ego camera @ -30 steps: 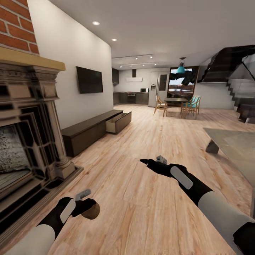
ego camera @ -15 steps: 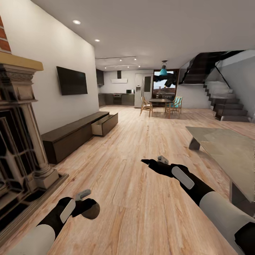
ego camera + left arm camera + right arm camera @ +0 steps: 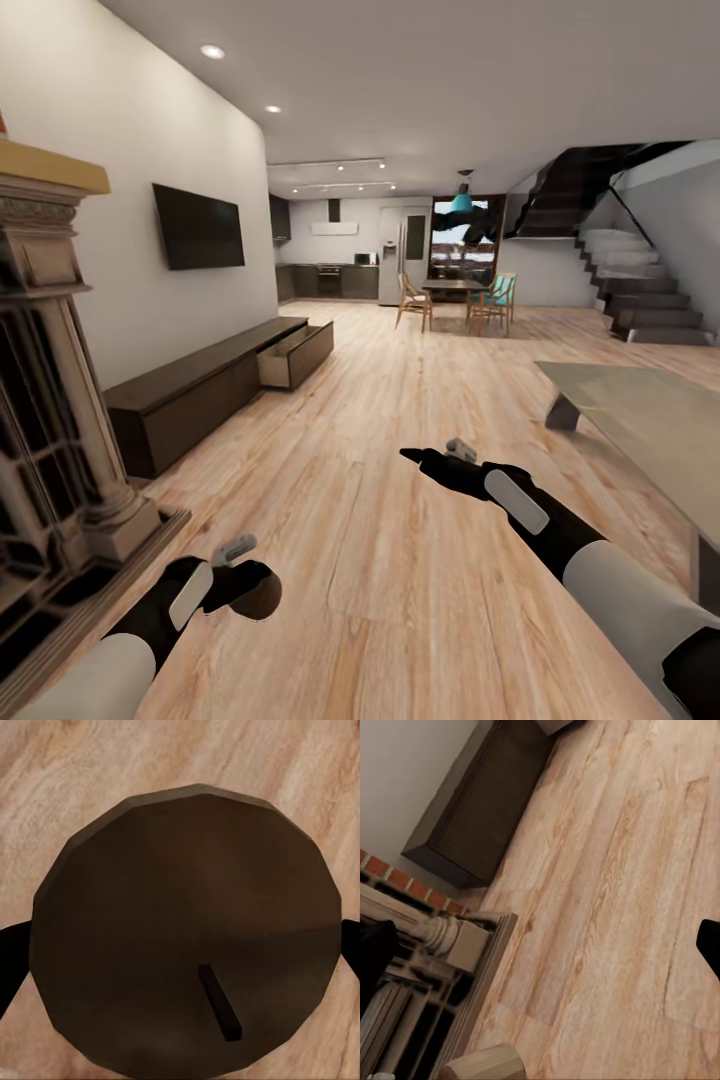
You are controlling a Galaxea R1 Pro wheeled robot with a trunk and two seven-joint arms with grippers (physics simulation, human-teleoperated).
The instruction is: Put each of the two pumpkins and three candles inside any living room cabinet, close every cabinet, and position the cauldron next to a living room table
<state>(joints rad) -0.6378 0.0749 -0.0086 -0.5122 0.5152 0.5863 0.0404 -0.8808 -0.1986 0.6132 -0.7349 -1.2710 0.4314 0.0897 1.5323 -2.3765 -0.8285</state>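
Note:
My left gripper [image 3: 246,584] hangs low over the floor at the near left, shut on a candle [image 3: 263,601]. In the left wrist view the candle's [image 3: 180,930] round brown top and dark wick sit between the two black fingers [image 3: 10,960]. My right gripper [image 3: 414,458] is held out over bare floor, open and holding nothing. The cabinet [image 3: 190,395] runs along the left wall under a television, with one drawer [image 3: 297,355] pulled out at its far end. The table [image 3: 640,412] stands at the right. Pumpkins and cauldron are out of view.
A stone fireplace [image 3: 50,420] with a raised hearth stands close at the left. Wooden floor [image 3: 380,420] stretches ahead to a dining table with chairs [image 3: 460,300] and a kitchen. Stairs [image 3: 640,300] rise at the far right.
The whole head view has swung to the right, so the fireplace slid toward the left edge and more of the stairs shows. Both arms hold the same pose, the candle still gripped.

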